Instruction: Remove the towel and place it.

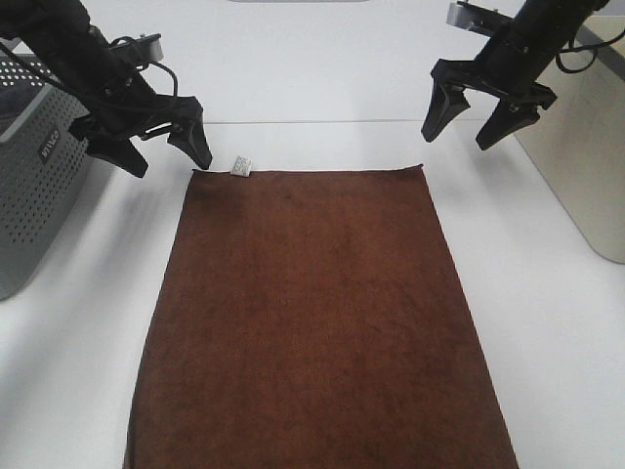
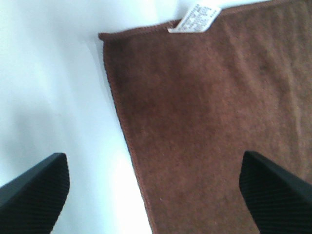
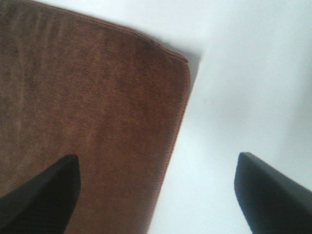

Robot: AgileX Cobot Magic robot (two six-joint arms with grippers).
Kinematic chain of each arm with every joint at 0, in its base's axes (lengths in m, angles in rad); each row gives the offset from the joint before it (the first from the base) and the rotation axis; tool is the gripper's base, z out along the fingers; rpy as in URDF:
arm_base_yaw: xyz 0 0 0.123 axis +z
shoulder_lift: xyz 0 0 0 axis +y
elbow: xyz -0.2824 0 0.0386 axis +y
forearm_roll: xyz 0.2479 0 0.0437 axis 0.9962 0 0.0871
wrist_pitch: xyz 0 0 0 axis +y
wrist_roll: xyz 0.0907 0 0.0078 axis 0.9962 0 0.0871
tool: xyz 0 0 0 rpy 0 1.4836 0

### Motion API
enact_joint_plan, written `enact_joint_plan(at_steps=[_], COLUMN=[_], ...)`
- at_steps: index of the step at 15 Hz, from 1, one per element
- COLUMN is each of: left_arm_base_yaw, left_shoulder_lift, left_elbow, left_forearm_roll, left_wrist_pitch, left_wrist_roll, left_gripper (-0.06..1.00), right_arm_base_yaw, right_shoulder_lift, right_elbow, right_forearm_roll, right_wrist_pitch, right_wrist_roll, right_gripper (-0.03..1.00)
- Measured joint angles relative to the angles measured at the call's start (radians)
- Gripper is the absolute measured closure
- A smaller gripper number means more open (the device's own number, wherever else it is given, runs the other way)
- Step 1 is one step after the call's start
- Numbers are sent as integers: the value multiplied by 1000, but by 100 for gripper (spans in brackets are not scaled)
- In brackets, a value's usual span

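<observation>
The dark brown towel [image 1: 317, 322] lies spread flat on the white table, its near end running off the bottom of the exterior view. A small white label [image 1: 241, 166] sticks out at its far left corner. My left gripper [image 1: 166, 154] hangs open above that corner, holding nothing; its wrist view shows the towel [image 2: 204, 122], the label [image 2: 195, 18] and both black fingertips [image 2: 36, 187] spread wide. My right gripper [image 1: 469, 129] hovers open just beyond the far right corner. In its wrist view that corner of the towel [image 3: 87, 112] lies between the parted fingertips [image 3: 273, 190].
A grey perforated basket [image 1: 34, 191] stands at the left edge of the table, close to my left arm. A beige box-like object [image 1: 586, 166] sits at the right edge. White table [image 1: 547, 322] shows on both sides of the towel.
</observation>
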Motion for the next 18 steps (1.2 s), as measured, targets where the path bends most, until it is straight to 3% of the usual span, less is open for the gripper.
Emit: enact_joint_plan(at_steps=[4,14,18], left_arm_base_yaw=[19,19,18], left_shoulder_lift=[96,175,179], left_elbow=[-87,-102,-102], left_forearm_roll=[-15,-37,-53], left_wrist_pitch=[-19,-67,-81], left_wrist_roll=[33,40,40], left_gripper=[7,8,8], right_arm_base_yaw=[-17,-17,-15], right_shoulder_lift=[69,191,198], right_elbow=[-22,-31,-39], right_forearm_roll=[54,67,68], right_wrist_pitch=[-25,-198,-209], right_wrist_roll=[-36,9,9], right_gripper=[14,15,16])
